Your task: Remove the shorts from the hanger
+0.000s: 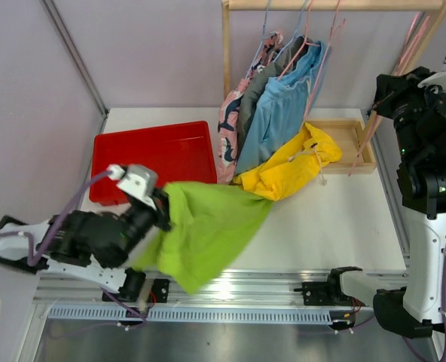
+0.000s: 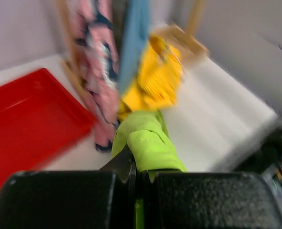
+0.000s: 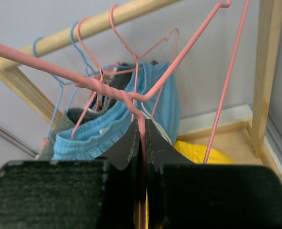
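So, nearest at the lower left of the top view, the left gripper (image 2: 137, 167) is clamped tight on a bunched edge of the lime green shorts (image 1: 208, 226). They trail across the table (image 1: 336, 219) toward mid-frame, off any hanger. I'd say the step in hand is finishing this pair: it looks free, so the next move probably calls for carrying it clear, maybe over the red tray (image 1: 155, 158) just beyond the gripper, and letting go without dragging the yellow shorts (image 1: 291, 162), which its far end seems to touch. Those lie slumped at centre, partly on the rack's wooden base. Farther back, upper centre, the light blue shorts (image 1: 279, 113), dark grey shorts (image 1: 255, 94) and pink printed shorts (image 1: 230, 121) hang from the wooden rack (image 1: 336, 4). Upper right, the right gripper (image 3: 142, 129) is pinched closed on a pink wire hanger (image 3: 107, 88) that looks bare. Count: five shorts (three hanging, two down), one tray, one rack, and hangers too tangled to count, at least two blue hooks plus several pink
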Tool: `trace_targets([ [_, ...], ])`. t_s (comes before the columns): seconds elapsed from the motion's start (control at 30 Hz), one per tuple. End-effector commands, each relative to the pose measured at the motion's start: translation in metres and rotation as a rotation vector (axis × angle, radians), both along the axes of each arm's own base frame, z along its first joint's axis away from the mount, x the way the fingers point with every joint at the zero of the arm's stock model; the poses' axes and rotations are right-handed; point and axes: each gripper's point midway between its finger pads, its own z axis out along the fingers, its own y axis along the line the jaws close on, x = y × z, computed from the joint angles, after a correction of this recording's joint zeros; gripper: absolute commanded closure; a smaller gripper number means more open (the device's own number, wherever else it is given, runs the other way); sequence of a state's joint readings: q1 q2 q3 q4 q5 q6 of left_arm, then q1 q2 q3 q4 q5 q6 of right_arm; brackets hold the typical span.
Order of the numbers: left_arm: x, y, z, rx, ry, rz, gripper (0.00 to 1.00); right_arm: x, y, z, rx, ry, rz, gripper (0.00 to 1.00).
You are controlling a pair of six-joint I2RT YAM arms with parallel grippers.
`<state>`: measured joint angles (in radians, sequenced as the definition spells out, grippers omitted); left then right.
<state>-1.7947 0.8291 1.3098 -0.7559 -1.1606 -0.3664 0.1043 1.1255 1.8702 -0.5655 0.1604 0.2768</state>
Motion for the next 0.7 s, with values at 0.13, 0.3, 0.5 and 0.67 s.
trace_targets([
  [0.13, 0.075, 0.116, 0.164, -0.143, -0.357, 0.434, 1.0, -0.012, 0.004, 0.003, 0.0, -0.052, 0.033, 1.0],
  [0.3, 0.105, 0.116, 0.217, -0.07, -0.444, 0.513, 1.0, -0.004, 0.009, -0.01, -0.007, -0.038, 0.058, 1.0],
  [0.5, 0.204, 0.129, 0.189, 0.022, -0.363, 0.639, 1.0, 0.014, 0.016, -0.015, -0.058, -0.012, 0.107, 1.0],
  [0.67, 0.308, 0.149, 0.092, 0.08, -0.151, 0.647, 1.0, 0.034, 0.014, -0.022, -0.069, 0.015, 0.112, 1.0],
])
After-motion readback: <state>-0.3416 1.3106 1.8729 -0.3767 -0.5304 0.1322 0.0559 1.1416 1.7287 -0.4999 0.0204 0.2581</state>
